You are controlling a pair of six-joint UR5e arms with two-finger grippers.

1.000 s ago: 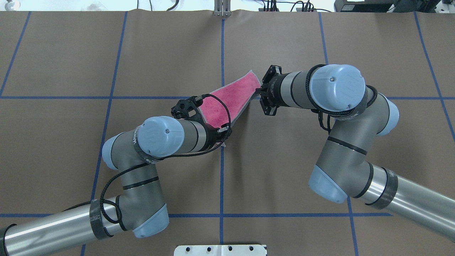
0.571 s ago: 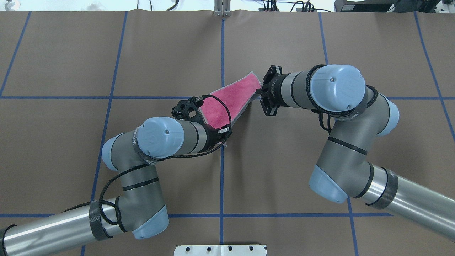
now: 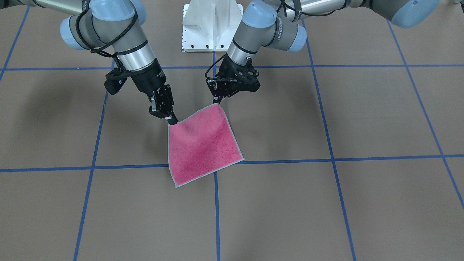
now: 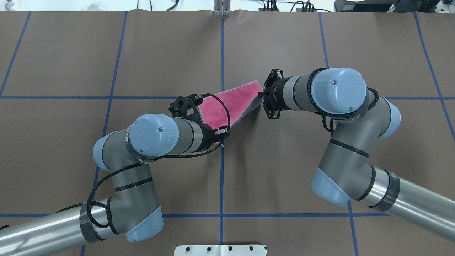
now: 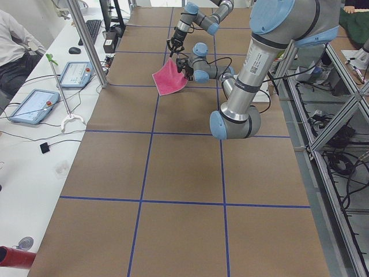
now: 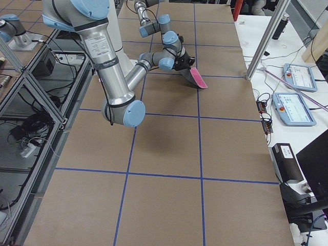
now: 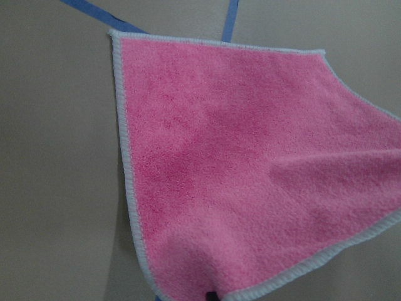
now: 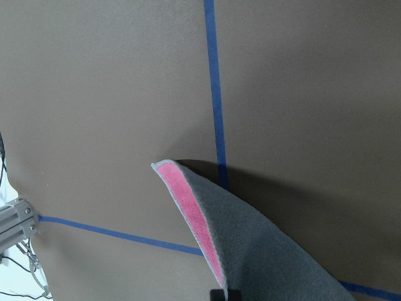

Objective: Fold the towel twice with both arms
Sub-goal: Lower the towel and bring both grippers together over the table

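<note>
Pink towel (image 3: 203, 145), brown worktop (image 3: 326, 206)
My towel's other face is dark grey, its stitched edge light grey; blue lines (image 3: 290, 160) grid the worktop; my left end effector (image 3: 218, 102) and right end effector (image 3: 172, 121) are black.

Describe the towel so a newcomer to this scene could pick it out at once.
On the brown table crossed by blue tape lines, look near the middle, where the left gripper and right gripper nearly meet. The towel slopes up from the table, one corner pinched in each. It is the only pink thing there, grey underneath with a pale stitched edge.
</note>
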